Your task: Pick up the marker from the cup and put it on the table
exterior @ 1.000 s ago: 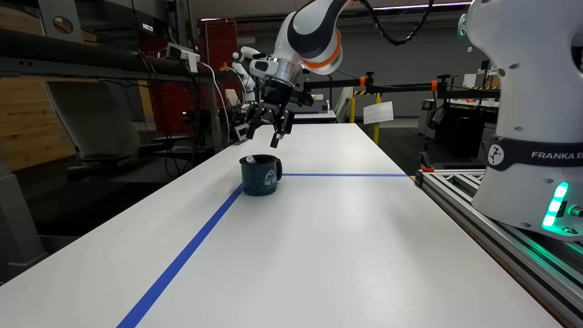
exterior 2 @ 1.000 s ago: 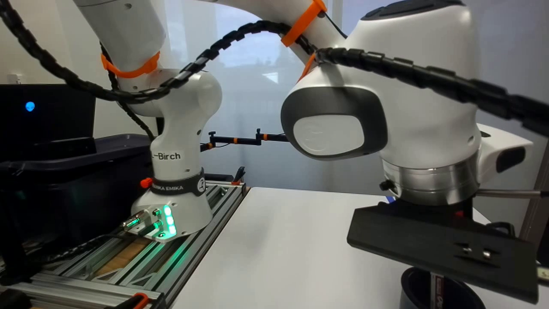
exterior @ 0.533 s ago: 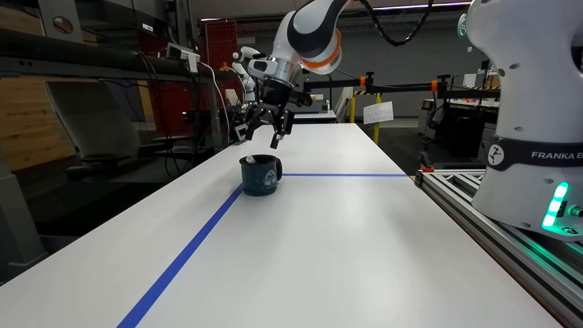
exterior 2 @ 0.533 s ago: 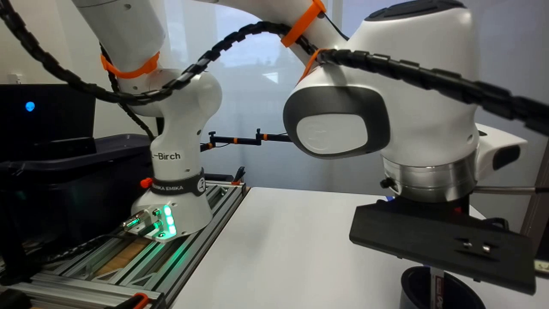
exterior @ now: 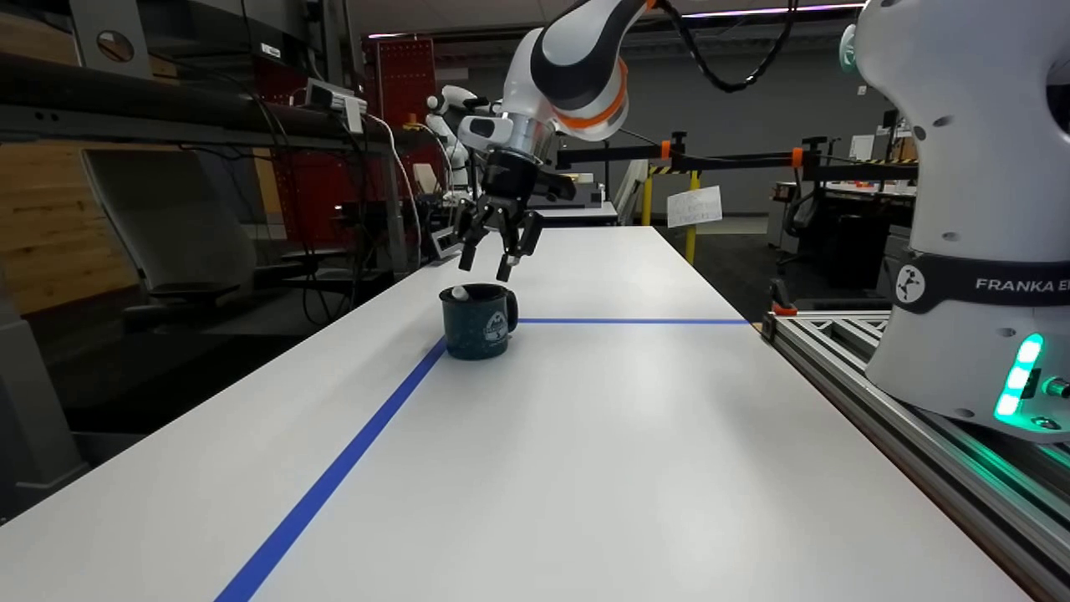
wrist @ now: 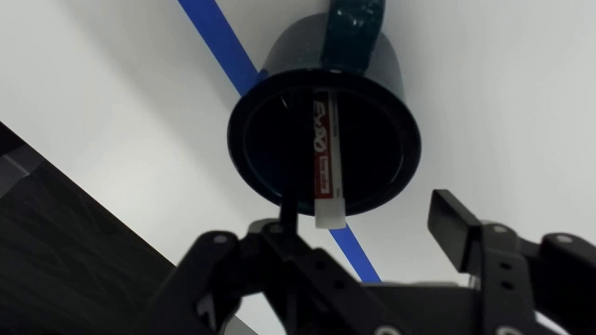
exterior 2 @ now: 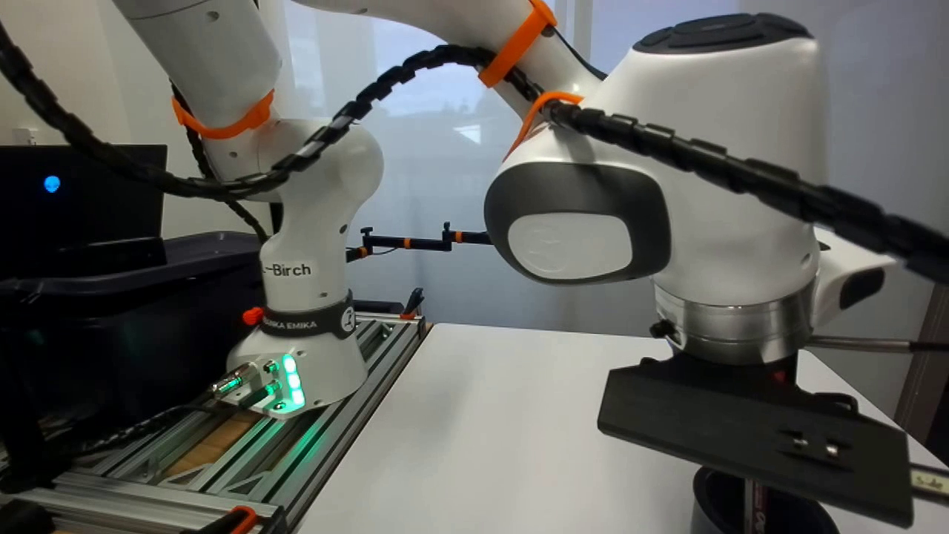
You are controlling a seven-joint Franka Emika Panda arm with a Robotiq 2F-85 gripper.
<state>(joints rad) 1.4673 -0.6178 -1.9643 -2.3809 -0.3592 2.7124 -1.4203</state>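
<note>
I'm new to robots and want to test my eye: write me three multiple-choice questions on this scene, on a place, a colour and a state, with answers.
1. What colour are the lines on the table?
A) Yellow
B) Blue
C) Green

2. Where is the marker?
A) Flat on the table
B) Under the table
C) In the mug

3. What state is the gripper in?
A) Open
B) Shut on the marker
C) Shut on the mug

1: B, they look blue in an exterior view and the wrist view.
2: C, the wrist view looks into the mug and shows it there.
3: A, the wrist view shows a wide gap between the fingers.
</note>
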